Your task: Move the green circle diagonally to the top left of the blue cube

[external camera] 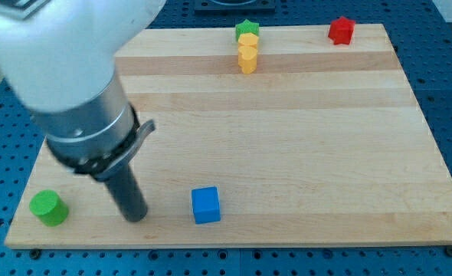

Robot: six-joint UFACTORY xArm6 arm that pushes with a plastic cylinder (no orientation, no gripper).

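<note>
The green circle (48, 207), a short green cylinder, sits near the board's bottom left corner. The blue cube (206, 205) sits near the view's bottom edge, left of centre. My tip (136, 218) rests on the board between the two, about midway, at roughly their height in the view. It touches neither block. The rod rises up and left into the large grey arm body, which hides the board's top left part.
A green star (247, 30) sits at the view's top centre, with two yellow blocks (247, 55) stacked in line just below it. A red block (341, 31) sits at the top right. The wooden board (302, 138) ends on a blue perforated table.
</note>
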